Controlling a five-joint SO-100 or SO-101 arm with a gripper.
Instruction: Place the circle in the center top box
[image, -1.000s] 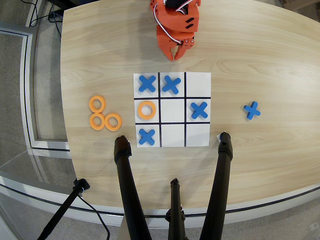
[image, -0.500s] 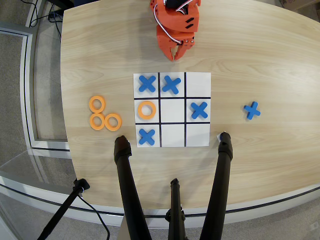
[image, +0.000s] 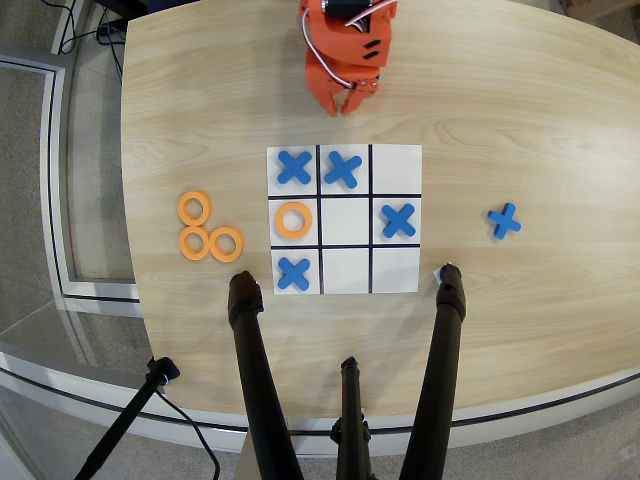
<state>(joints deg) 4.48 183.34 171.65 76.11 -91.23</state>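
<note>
Tripod legs (image: 255, 390) nearest; we note 3 loose rings (image: 209, 230) left of board (image: 396, 160); center top box (image: 346, 270) holding a blue X; gripper (image: 345, 103) released, grasping nothing, beyond board.

table (image: 520, 120): pale matt wood grain | rings (image: 194, 208): smooth orange plastic

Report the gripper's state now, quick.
Gripper: jaws nearly together, holding nothing, hanging above bare table beyond the board; fully shut or not cannot be told.
</note>
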